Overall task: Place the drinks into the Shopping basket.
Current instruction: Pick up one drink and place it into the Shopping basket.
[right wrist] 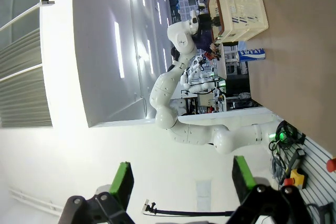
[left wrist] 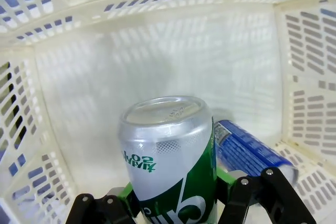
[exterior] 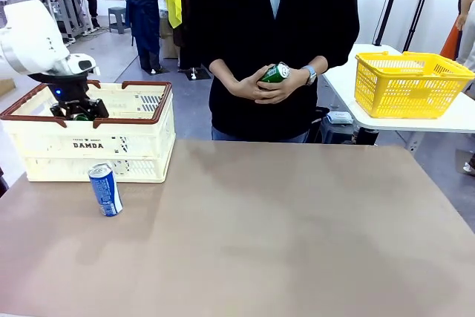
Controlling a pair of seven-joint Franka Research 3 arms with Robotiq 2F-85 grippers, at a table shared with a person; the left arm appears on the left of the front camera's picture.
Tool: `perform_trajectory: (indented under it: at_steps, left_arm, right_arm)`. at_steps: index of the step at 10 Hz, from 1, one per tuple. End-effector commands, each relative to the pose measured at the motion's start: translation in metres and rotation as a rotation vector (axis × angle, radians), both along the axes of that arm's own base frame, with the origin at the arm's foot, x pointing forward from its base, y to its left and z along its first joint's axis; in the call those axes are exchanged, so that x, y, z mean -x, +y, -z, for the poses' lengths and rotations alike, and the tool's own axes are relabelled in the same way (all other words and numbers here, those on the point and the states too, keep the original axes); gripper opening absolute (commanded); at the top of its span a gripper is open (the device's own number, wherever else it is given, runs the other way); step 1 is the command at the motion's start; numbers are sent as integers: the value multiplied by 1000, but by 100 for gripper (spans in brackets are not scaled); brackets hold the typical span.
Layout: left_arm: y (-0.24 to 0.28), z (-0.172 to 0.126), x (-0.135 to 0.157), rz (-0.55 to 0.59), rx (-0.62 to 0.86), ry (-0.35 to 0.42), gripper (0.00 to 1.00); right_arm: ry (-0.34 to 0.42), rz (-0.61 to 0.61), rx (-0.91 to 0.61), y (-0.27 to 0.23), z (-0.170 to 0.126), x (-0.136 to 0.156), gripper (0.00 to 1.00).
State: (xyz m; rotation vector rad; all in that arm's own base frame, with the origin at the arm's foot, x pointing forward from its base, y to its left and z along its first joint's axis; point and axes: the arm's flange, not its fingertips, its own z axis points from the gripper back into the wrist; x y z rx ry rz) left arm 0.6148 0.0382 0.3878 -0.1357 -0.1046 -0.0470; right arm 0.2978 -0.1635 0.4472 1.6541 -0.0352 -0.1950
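My left gripper [exterior: 78, 112] hangs inside the cream Shopping basket [exterior: 44, 139], shut on a green drink can [left wrist: 168, 150] with a silver end. The can is still above the basket floor, between the gripper's [left wrist: 176, 188] green pads. A blue and silver can [left wrist: 252, 153] lies on the floor of the basket [left wrist: 157, 51] beside it. Another blue can [exterior: 105, 189] stands upright on the table just in front of the basket. The person across the table holds a second green can [exterior: 276, 73] in both hands. My right gripper [right wrist: 181, 182] is open and holds nothing; it points away from the table.
A bright yellow mesh basket [exterior: 410, 83] sits on a white side table at the far right. The brown table top [exterior: 282, 228] spreads wide in front of the person. The right wrist view shows the cream basket [right wrist: 239, 3], the standing blue can [right wrist: 252, 53] and my left arm [right wrist: 181, 38] far off.
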Motion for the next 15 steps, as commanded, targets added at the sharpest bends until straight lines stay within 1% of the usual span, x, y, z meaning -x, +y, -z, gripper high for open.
perform_trajectory:
  at_steps: [1,3,4,5,6,10,12,13,14,15]
  left_arm:
    - [-2,-2,-8,-17,-33,5,0]
    - [-4,2,-9,-26,-46,3,0]
    - [-4,2,-9,-33,-42,-7,31]
    - [-4,3,-9,-37,-40,-9,87]
    - [-4,3,-9,-40,-47,-12,100]
    - [-3,0,-8,-34,-45,-24,100]
    - [1,-11,-4,-38,-29,-51,100]
    - [5,-26,1,-31,19,-64,100]
    - [13,-55,12,-41,119,-94,100]
    - [24,-89,28,-19,230,-124,100]
  right_arm:
    - [19,0,-12,0,-7,0,100]
    - [19,0,-12,0,-7,0,100]
    - [19,0,-12,0,-7,0,100]
    - [19,0,-12,0,-7,0,100]
    - [19,0,-12,0,-7,0,100]
    - [19,0,-12,0,-7,0,100]
    - [19,0,-12,0,-7,0,100]
    - [19,0,-12,0,-7,0,100]
    - [19,0,-12,0,-7,0,100]
    - [19,0,-12,0,-7,0,100]
